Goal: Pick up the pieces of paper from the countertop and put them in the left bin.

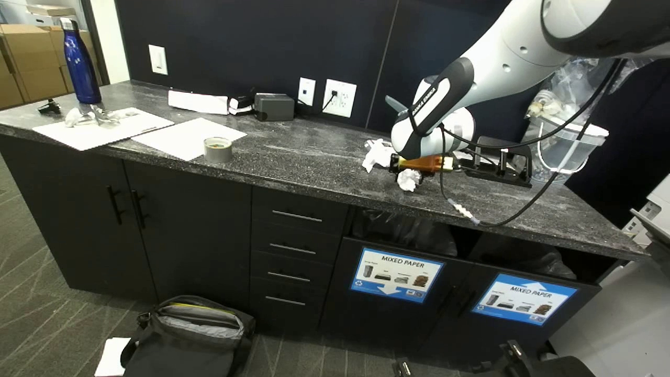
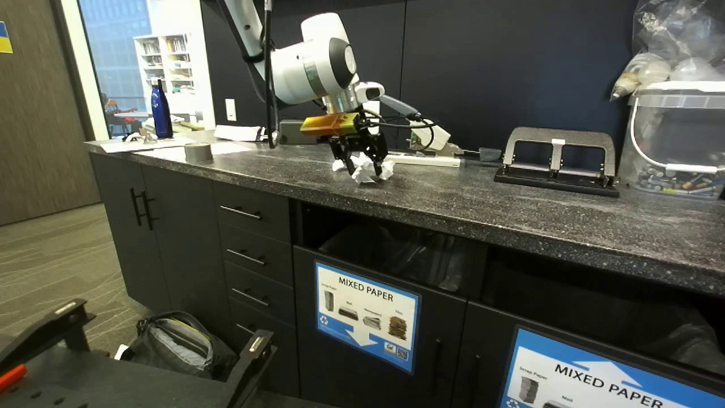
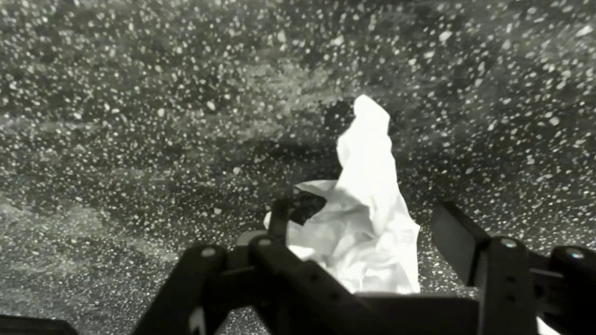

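Near, on the carpet [image 1: 36,272] in an exterior view: black fabric bag [image 1: 183,343], grey-lined. Farther back, in both exterior views: black built-in left bin [image 1: 387,314], blue-and-white "MIXED PAPER" label [image 1: 397,275] on its face. Above that, long dark speckled stone countertop [image 1: 298,157]. Down close to it, black two-fingered gripper [image 3: 368,228], fingers apart. Around the fingertips, crumpled white pieces of paper [image 1: 378,155] on the countertop; between the fingers in the wrist view, a pointed scrap [image 3: 372,186], with bare stone between it and the view's right-hand finger. Cannot tell about contact with the opposite finger. Farther along, round grey tape roll [image 1: 218,152], flat smooth white sheet [image 1: 178,137], tall blue bottle [image 1: 81,68].
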Controlling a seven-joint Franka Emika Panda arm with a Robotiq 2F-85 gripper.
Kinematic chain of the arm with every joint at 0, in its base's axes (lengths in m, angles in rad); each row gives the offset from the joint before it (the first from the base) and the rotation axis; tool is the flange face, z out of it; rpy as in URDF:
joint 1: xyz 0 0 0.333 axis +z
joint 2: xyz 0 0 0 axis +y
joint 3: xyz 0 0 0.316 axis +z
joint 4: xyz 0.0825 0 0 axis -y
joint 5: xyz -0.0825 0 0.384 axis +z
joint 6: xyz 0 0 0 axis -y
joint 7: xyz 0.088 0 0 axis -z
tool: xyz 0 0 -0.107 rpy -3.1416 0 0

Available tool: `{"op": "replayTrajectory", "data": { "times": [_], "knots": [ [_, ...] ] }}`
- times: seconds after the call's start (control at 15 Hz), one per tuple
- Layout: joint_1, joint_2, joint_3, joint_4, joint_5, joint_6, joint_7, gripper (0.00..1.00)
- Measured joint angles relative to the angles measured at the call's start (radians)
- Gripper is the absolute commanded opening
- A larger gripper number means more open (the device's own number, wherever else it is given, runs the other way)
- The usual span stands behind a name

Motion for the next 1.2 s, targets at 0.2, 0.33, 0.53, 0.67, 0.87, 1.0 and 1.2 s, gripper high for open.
{"op": "replayTrajectory", "data": {
  "times": [0.2,0.33,0.53,0.67,0.87,1.0,1.2],
  "knots": [
    [0.0,0.027,-0.028,0.031,-0.035,0.007,0.003,0.28],
    [0.001,0.041,-0.045,0.041,-0.053,0.009,0.005,0.13],
    [0.008,0.055,-0.063,0.047,-0.074,0.009,0.014,0.08],
    [0.014,0.057,-0.069,0.048,-0.081,0.008,0.017,0.11],
    [0.013,0.053,-0.06,0.046,-0.081,-0.024,0.011,0.09],
    [0.01,0.031,-0.046,0.032,-0.081,-0.076,0.006,0.09],
    [0.0,-0.033,-0.011,-0.033,-0.08,-0.151,0.002,0.09]
  ]
}}
